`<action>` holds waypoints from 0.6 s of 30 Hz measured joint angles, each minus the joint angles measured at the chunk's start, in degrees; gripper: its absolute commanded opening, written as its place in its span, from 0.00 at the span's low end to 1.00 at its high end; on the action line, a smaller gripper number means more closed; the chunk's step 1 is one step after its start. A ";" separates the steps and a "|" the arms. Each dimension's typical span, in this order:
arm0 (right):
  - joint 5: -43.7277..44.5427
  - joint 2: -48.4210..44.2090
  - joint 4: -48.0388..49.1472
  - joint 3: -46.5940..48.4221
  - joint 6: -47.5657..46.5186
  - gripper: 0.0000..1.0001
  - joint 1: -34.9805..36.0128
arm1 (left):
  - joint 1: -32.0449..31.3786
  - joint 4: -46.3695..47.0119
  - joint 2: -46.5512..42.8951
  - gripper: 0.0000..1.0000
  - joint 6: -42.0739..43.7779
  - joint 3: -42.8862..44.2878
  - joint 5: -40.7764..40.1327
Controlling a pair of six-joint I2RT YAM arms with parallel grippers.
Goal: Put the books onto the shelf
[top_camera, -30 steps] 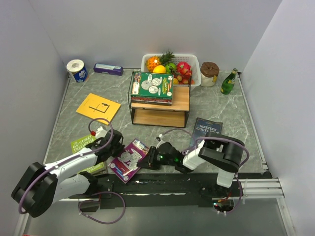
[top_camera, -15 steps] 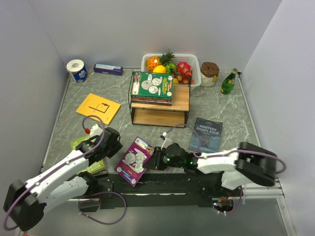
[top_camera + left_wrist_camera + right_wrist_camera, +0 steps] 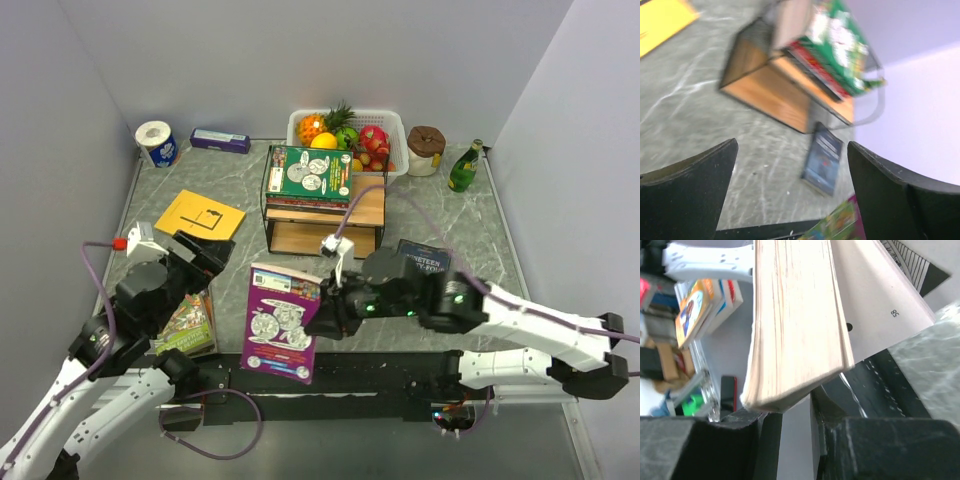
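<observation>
My right gripper (image 3: 322, 316) is shut on the purple book (image 3: 282, 322) and holds it upright above the table's near edge. In the right wrist view the book's page edge (image 3: 795, 325) sits between the fingers of the right gripper (image 3: 796, 412). My left gripper (image 3: 197, 256) hangs open and empty, raised to the left of the book; in its wrist view the left gripper (image 3: 791, 146) has nothing between its jaws. The shelf (image 3: 366, 212) carries a stack topped by a green book (image 3: 310, 172). A yellow book (image 3: 200, 218), a Treehouse book (image 3: 186, 324) and a dark blue book (image 3: 424, 260) lie flat.
Along the back wall stand a white fruit basket (image 3: 392, 122), a toilet roll (image 3: 155, 142), a slim purple box (image 3: 220, 140), a brown-lidded jar (image 3: 426, 150) and a green bottle (image 3: 462, 167). The shelf (image 3: 770, 95) and the dark blue book (image 3: 824, 157) show in the left wrist view.
The right gripper has lifted the purple book off the table and stood it upright. The left gripper has opened, let go and risen back to the left.
</observation>
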 measured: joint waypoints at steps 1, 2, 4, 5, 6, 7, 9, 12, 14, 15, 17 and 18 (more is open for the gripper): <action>-0.37 0.24 -3.89 4.00 -1.79 0.00 -0.09 | 0.00 0.87 -0.02 0.96 1.07 0.39 0.96; -0.85 0.44 -7.13 7.54 -3.45 0.00 -0.09 | 0.00 2.27 0.04 0.96 3.04 0.96 3.04; -1.79 0.59 -12.31 13.40 -6.12 0.00 -0.33 | 0.04 5.20 0.09 0.96 6.12 1.51 7.17; -2.23 0.59 -14.32 15.58 -7.23 0.00 -0.35 | 0.04 6.67 0.04 0.96 7.50 1.64 9.57; -2.80 0.59 -16.02 17.31 -8.17 0.00 -0.39 | 0.04 8.13 -0.04 0.96 8.72 1.68 11.74; -3.32 0.57 -17.49 18.49 -8.96 0.00 -0.48 | 0.04 9.64 -0.15 0.96 9.86 1.70 13.94; -4.59 0.57 -20.13 19.63 -10.19 0.00 -0.66 | 0.04 12.24 -0.72 0.96 11.54 1.70 17.97; -6.38 0.79 -23.58 19.74 -11.23 0.00 -1.03 | 0.04 15.98 -1.88 0.96 13.49 1.73 23.28; -7.56 1.20 -25.42 19.74 -11.74 0.00 -1.36 | 0.04 18.67 -2.32 0.96 14.53 2.05 27.08; -8.24 1.46 -26.14 19.74 -12.02 0.00 -1.51 | 0.04 19.98 -2.23 0.96 15.08 2.49 29.22; -9.42 1.99 -27.19 19.82 -12.55 0.00 -1.73 | 0.04 22.10 -1.42 0.96 15.93 3.65 33.46; -9.99 2.32 -27.78 20.09 -12.85 0.00 -1.81 | 0.04 23.06 -0.66 0.96 16.35 4.55 36.09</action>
